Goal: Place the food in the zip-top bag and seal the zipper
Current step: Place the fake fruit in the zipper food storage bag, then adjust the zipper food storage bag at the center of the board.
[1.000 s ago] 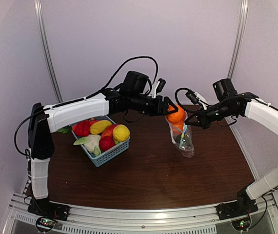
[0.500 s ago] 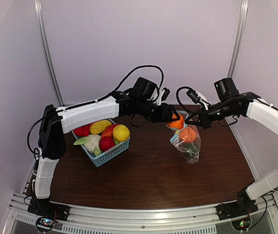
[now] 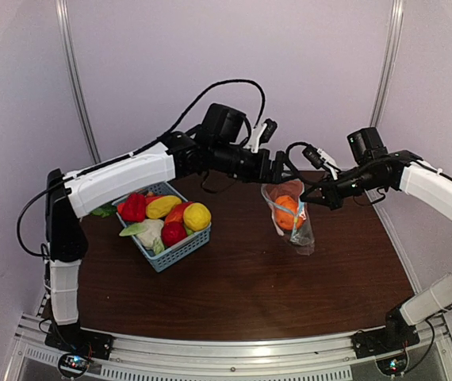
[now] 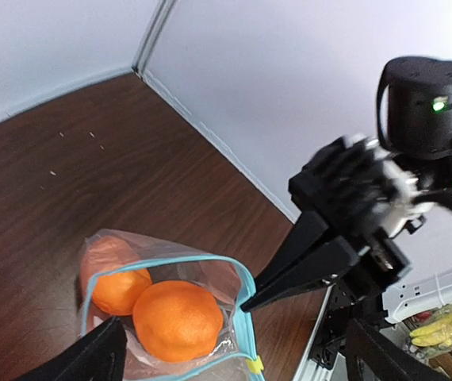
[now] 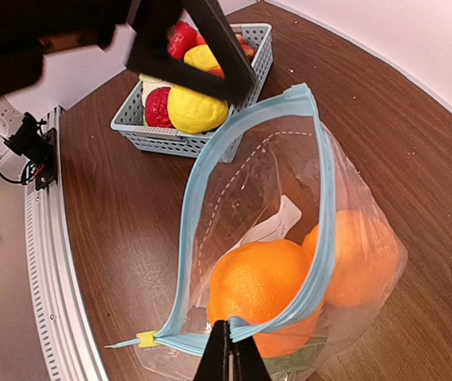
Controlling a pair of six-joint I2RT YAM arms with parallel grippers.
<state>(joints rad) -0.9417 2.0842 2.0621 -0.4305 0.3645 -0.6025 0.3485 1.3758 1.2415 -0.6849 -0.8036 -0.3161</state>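
Note:
The zip-top bag (image 3: 293, 225) hangs over the table with its mouth open. Two orange food pieces (image 3: 288, 211) lie inside it, seen from above as a near orange (image 4: 177, 319) and a farther orange (image 4: 112, 286). My right gripper (image 3: 322, 195) is shut on the zipper (image 5: 322, 198), pinching the light-blue strip at the near rim (image 5: 227, 340). A yellow slider (image 5: 145, 340) sits at the strip's end. My left gripper (image 3: 278, 168) hovers open and empty just above the bag mouth (image 4: 234, 361). More food (image 3: 197, 215) fills the blue basket (image 3: 180, 252).
The basket (image 5: 129, 124) stands on the left of the brown table (image 3: 242, 294), holding yellow, red and green leafy pieces. The left arm spans above it. White walls close the back and sides; a metal rail (image 3: 234, 353) runs along the near edge.
The left gripper opened and let the orange drop into the bag, then lifted slightly off the mouth. The bag swung back to hang straighter. The right gripper kept its pinch.

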